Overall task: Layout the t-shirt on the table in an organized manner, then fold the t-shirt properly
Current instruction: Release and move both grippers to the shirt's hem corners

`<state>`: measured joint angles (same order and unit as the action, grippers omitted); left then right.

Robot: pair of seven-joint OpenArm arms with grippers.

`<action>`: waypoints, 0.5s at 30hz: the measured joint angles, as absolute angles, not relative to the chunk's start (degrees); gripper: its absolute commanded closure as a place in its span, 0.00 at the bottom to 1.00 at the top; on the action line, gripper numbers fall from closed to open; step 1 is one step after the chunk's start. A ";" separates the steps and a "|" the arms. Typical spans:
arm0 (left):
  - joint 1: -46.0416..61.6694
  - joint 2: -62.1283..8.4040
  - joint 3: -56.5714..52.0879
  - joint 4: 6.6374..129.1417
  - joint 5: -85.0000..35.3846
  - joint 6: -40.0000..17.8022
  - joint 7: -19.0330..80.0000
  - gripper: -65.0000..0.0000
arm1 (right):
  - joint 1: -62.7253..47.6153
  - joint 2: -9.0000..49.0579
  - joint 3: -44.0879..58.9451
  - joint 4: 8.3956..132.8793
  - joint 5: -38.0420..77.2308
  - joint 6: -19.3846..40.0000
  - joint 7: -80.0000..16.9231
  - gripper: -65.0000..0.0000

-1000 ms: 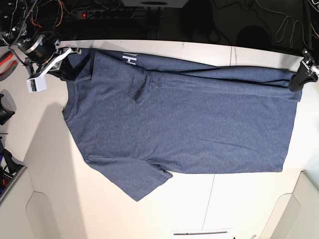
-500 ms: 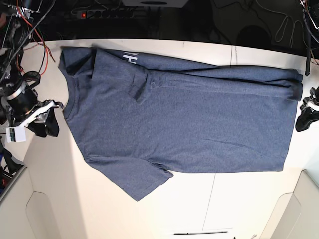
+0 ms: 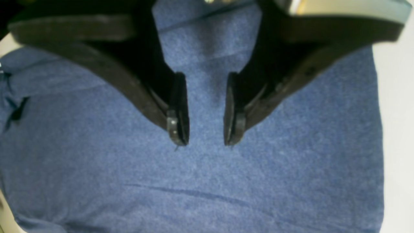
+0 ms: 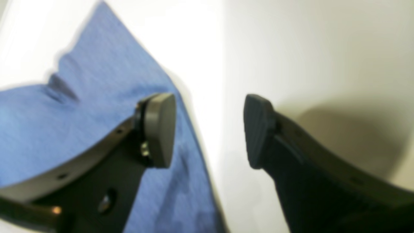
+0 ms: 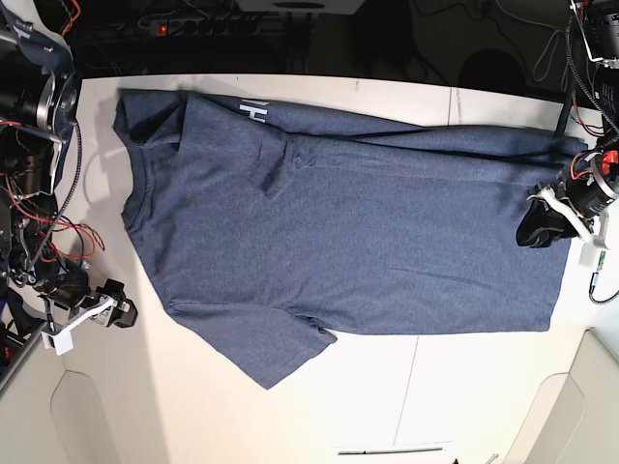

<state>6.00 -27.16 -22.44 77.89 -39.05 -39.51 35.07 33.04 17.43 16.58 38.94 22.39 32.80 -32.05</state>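
Navy heathered fabric covers most of the table (image 5: pixel 387 406): the shirt (image 5: pixel 358 232) lies spread flat on it, collar toward the base view's left, hem toward its right. One sleeve sticks out toward the near edge, and the far long edge is folded over, showing a strip of white letters (image 5: pixel 253 113) near the collar end. A few shallow creases run across the cloth.

The left gripper (image 3: pixel 202 111) hangs over the shirt's hem end, at the base view's right. Its wrist view shows both black fingers apart with blue cloth visible between them; nothing is clamped. The tips do not touch the fabric.

The right gripper (image 4: pixel 208 129) is low at the base view's left, over bare table just beside the near sleeve. In its wrist view the two pads stand wide apart, empty; one pad (image 4: pixel 160 129) sits over the sleeve's edge, the other over white tabletop. That view is blurred.

A power strip (image 5: pixel 227 24) and cables lie in the dark beyond the table's far edge.
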 measured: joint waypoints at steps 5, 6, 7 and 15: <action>6.02 -27.16 -22.46 77.89 -38.96 -39.51 35.09 0.67 | 34.44 15.40 16.47 29.12 15.49 32.23 -27.38 0.49; 6.00 -27.14 -22.44 77.89 -38.96 -39.51 35.09 0.67 | 34.13 14.68 16.49 28.40 15.64 32.38 -25.04 0.49; 6.00 -27.14 -22.44 77.89 -39.07 -39.51 35.09 0.67 | 34.15 13.91 16.47 28.12 14.76 32.40 -24.51 0.49; 6.02 -27.14 -22.44 77.89 -38.81 -38.41 35.07 0.67 | 34.02 9.80 16.49 28.16 14.50 31.99 -23.55 0.55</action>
